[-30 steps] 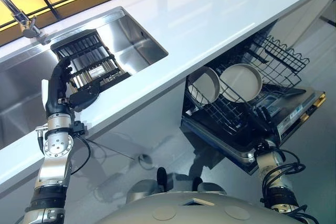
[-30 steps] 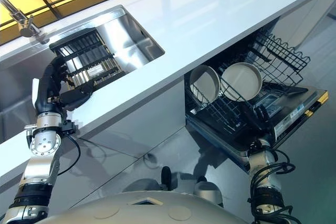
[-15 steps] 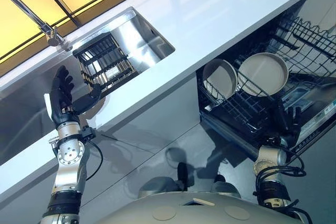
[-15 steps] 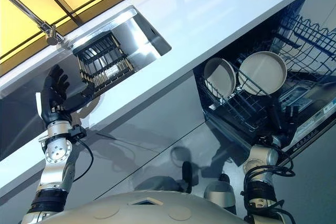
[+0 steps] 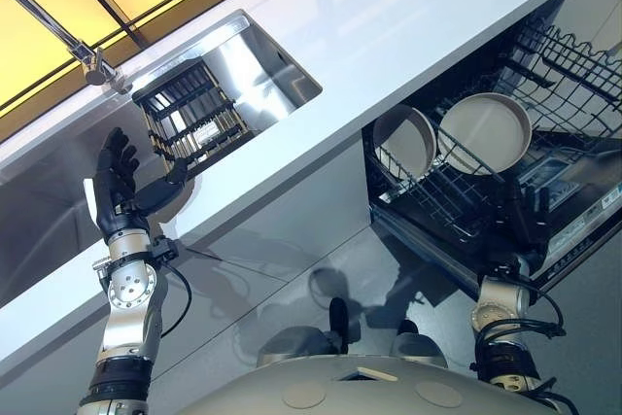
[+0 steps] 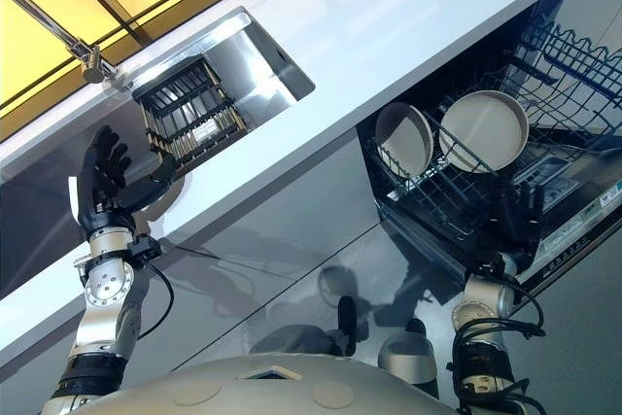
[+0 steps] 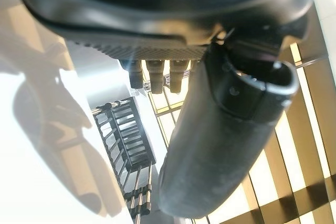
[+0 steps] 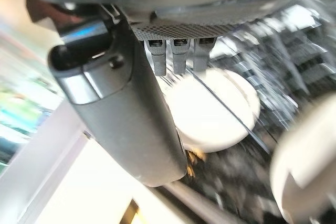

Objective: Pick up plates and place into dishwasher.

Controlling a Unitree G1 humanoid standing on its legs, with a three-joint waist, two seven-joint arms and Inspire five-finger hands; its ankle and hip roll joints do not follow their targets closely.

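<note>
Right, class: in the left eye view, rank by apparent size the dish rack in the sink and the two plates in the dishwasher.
1. Dish rack.
2. Right plate.
3. Left plate, though it is turned more edge-on, so the two plates may really match.

Off-white plates (image 5: 484, 131), black wire rack (image 5: 554, 85), white counter (image 5: 389, 17), steel-grey sink (image 5: 258, 70).

Two plates (image 5: 484, 133) in dishwasher rack (image 5: 457, 206)
</note>
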